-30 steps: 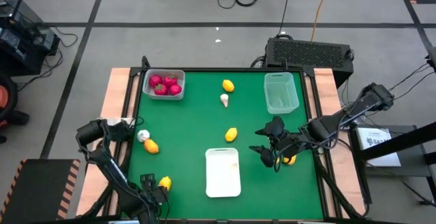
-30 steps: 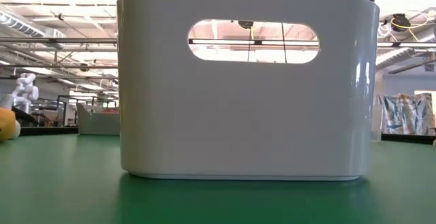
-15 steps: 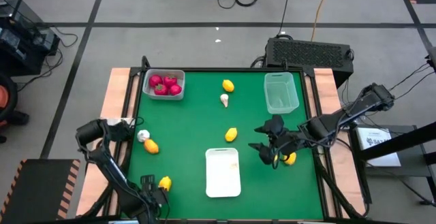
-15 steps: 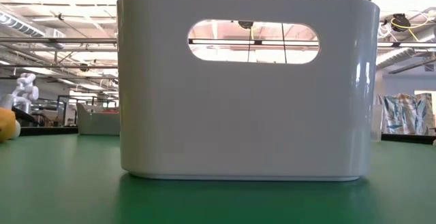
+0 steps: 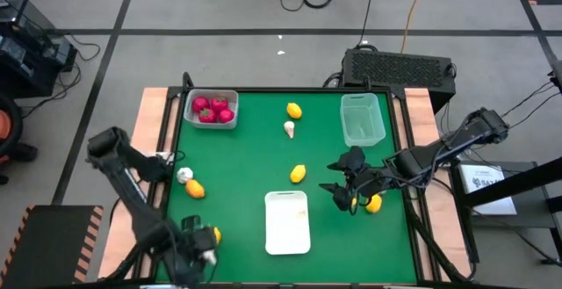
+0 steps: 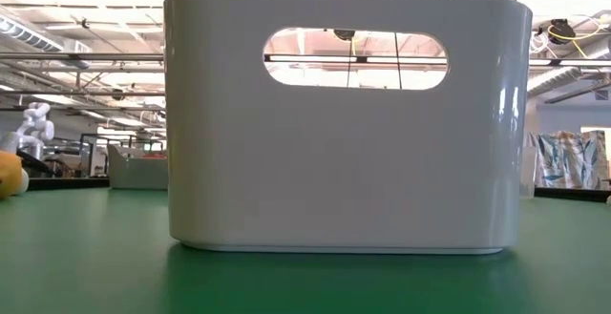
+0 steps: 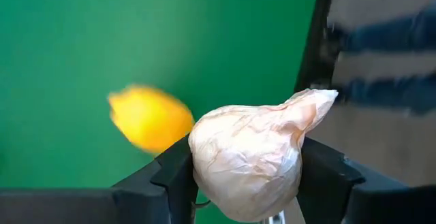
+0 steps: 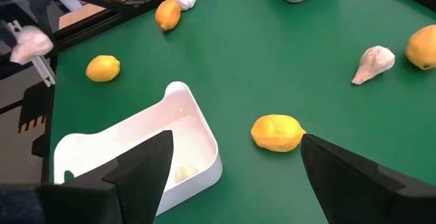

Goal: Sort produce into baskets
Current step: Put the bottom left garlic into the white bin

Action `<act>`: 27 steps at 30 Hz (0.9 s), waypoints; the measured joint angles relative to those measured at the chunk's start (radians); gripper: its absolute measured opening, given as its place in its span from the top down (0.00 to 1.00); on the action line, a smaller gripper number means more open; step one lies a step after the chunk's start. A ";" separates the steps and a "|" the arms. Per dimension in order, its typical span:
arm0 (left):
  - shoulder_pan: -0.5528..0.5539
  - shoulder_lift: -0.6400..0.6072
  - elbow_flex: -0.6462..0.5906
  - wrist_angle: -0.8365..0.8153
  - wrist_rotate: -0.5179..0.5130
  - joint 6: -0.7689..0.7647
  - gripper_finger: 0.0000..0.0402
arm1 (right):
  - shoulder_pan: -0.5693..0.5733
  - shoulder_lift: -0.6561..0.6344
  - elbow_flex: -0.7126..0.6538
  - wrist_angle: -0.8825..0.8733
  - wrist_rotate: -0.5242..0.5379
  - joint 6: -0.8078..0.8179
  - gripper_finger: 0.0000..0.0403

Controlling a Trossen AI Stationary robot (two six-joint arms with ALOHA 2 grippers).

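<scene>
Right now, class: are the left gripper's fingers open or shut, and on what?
Shut on a garlic bulb. In the left wrist view the left gripper has both dark fingers pressed against the bulb's sides, above the green table.

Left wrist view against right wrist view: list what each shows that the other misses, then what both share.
Only the left wrist view shows, up close, the left gripper shut on a garlic bulb between its jaws. Only the right wrist view shows the open right gripper, the white basket, a yellow lemon on the mat ahead and a second garlic bulb. Both share the green mat and the lemon near the left arm.
</scene>
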 joint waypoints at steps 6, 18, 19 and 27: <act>0.234 -0.046 0.000 0.150 -0.035 0.250 0.50 | -0.017 0.000 0.000 0.015 -0.001 -0.008 0.22; 0.573 0.109 0.000 0.556 0.102 0.603 0.50 | -0.016 0.000 0.000 0.013 -0.129 0.012 0.22; 0.580 0.120 0.000 0.573 0.125 0.612 0.50 | -0.015 0.000 0.000 0.012 -0.132 0.020 0.22; 0.605 0.165 -0.001 0.662 0.142 0.624 0.50 | -0.016 0.000 0.000 0.006 -0.155 0.040 0.22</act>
